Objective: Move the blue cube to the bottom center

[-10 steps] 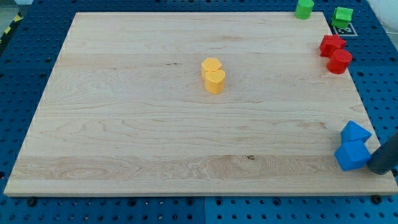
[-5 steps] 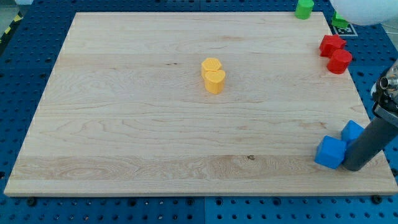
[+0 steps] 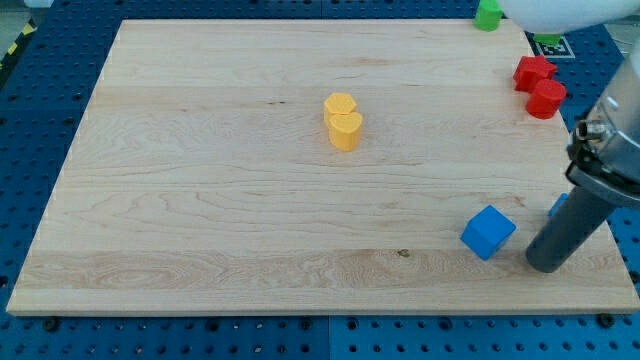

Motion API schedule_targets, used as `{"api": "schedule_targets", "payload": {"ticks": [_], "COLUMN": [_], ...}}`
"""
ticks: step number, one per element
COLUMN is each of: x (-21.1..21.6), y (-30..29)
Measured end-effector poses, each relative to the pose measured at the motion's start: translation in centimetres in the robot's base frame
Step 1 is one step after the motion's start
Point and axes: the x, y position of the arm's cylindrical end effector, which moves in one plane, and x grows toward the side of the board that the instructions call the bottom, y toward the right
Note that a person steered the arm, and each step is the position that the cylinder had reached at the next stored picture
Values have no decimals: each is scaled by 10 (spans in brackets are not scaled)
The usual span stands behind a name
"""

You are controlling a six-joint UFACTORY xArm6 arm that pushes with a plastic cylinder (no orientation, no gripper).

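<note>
Wood grain covers the pale wooden table [image 3: 200, 200]; two yellow blocks [image 3: 342, 121] touch near its middle. Toward the view's bottom right lies the blue cube [image 3: 488, 232], with my tip [image 3: 546, 266] just beside it on the view's right, slightly apart. No fingers exist on this rod. Another blue block [image 3: 558, 207] peeks behind it. Two red blocks [image 3: 540, 86] and a green block [image 3: 488, 14] sit at the view's top right.
</note>
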Motion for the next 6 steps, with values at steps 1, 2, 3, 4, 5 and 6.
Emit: {"api": "schedule_targets", "payload": {"ticks": [1,2,3,4,5,6], "x": [-22,-25,-17,-17,-33,-33], "y": [-12,-49,-71,-90,-94,-117]}}
